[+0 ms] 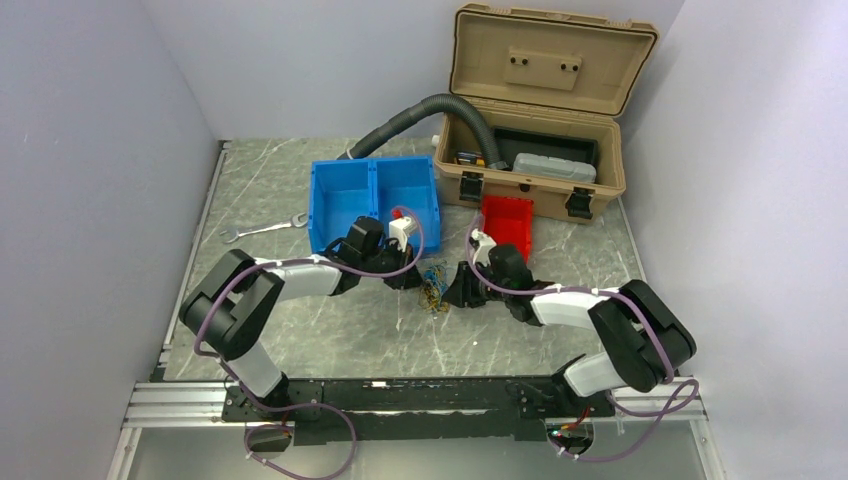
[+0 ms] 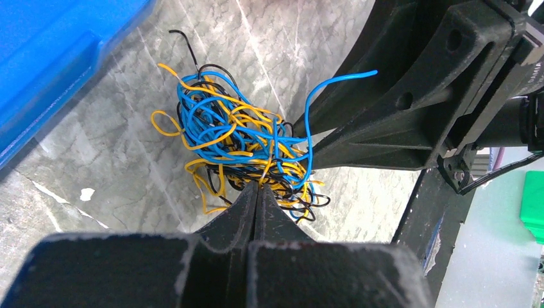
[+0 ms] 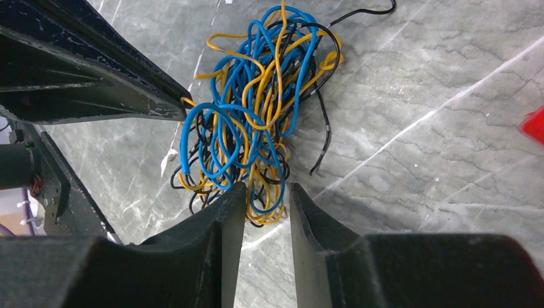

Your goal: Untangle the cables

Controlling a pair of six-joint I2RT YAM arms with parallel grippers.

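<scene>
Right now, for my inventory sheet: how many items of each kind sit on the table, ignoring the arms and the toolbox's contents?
Bins: 2 (blue bin, red bin)
Toolbox: 1
Wrench: 1
Grey hose: 1
Cable tangle: 1
Total: 6

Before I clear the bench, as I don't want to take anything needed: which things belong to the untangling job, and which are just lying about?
Job:
tangle of thin blue, yellow and black wires

Lying about:
blue two-compartment plastic bin
small red plastic bin
silver metal spanner
tan plastic toolbox
grey corrugated hose
</scene>
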